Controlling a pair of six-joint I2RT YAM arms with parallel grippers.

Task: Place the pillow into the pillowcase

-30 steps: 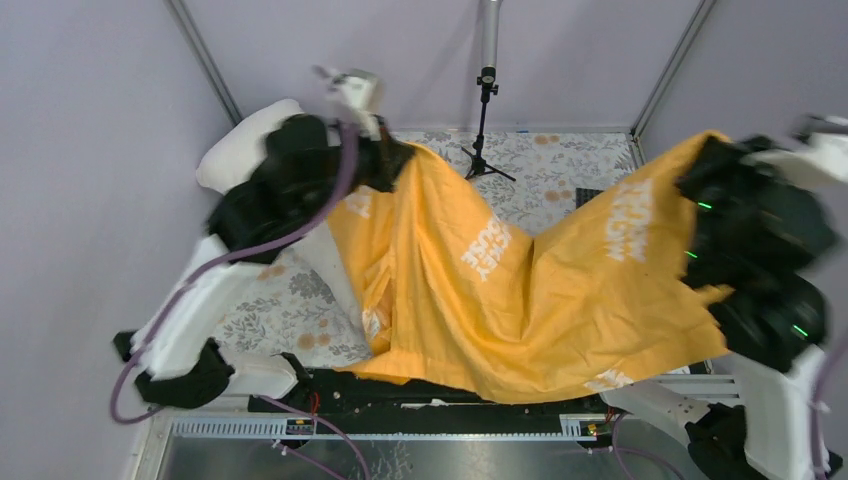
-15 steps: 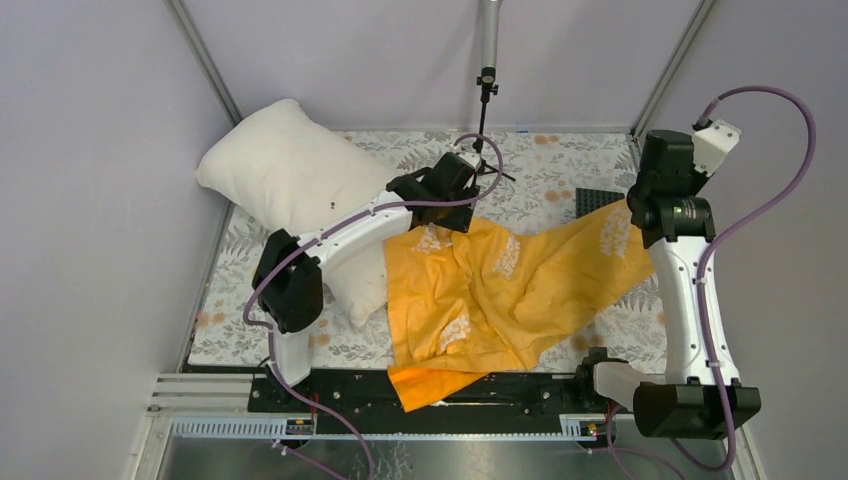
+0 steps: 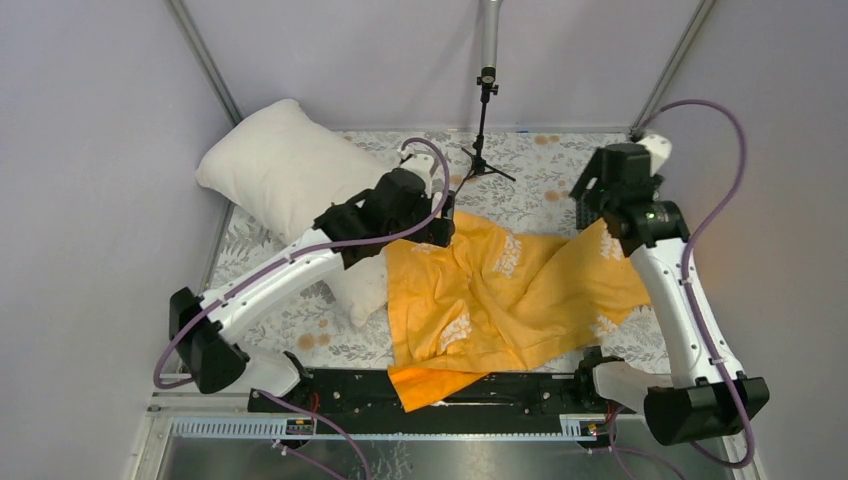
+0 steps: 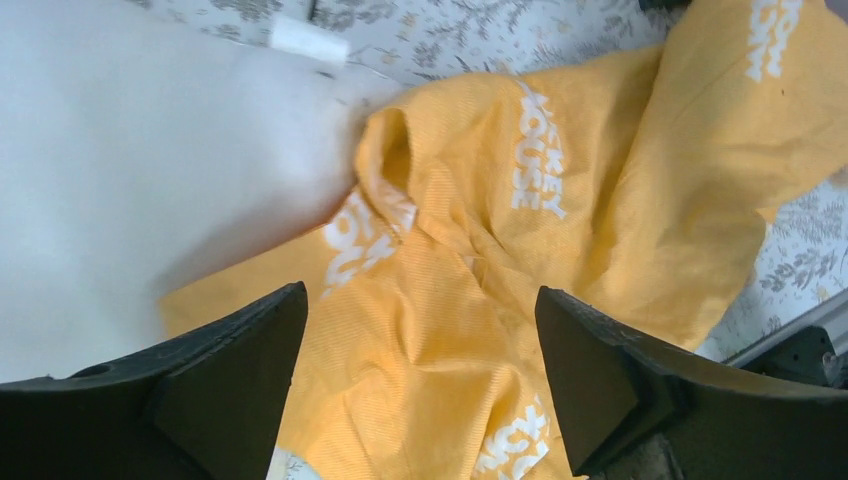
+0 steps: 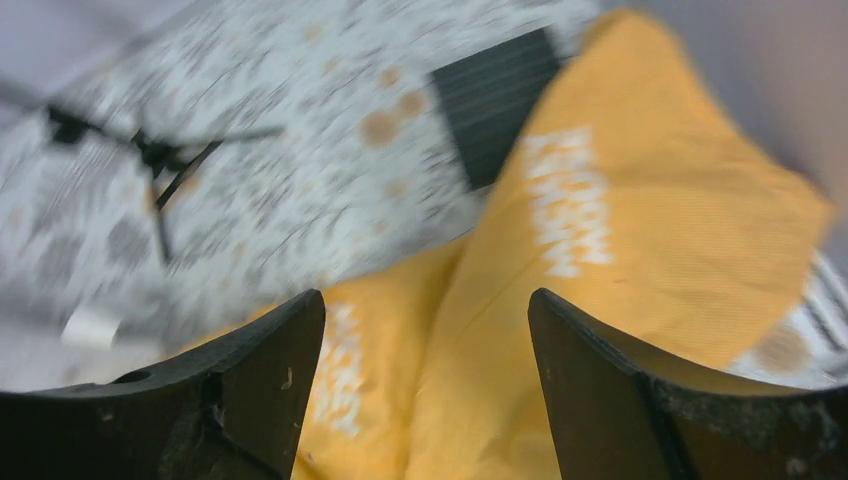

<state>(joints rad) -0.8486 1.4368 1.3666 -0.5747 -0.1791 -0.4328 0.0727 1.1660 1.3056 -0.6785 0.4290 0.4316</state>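
step: pre-insertion grasp | pillowcase [image 3: 500, 300] crumpled, unheld | pillow [image 3: 280, 175] outside, touching its left edge | left gripper [image 4: 420, 300], right gripper [image 5: 425, 310] wide, empty, above it (right view blurred) | next: pinch its mouth hem

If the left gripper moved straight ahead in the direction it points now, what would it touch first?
Most likely the pillowcase: its wrinkled orange cloth fills the view between the open jaws of the left gripper. The pillow lies off to the side; depth is hard to judge.
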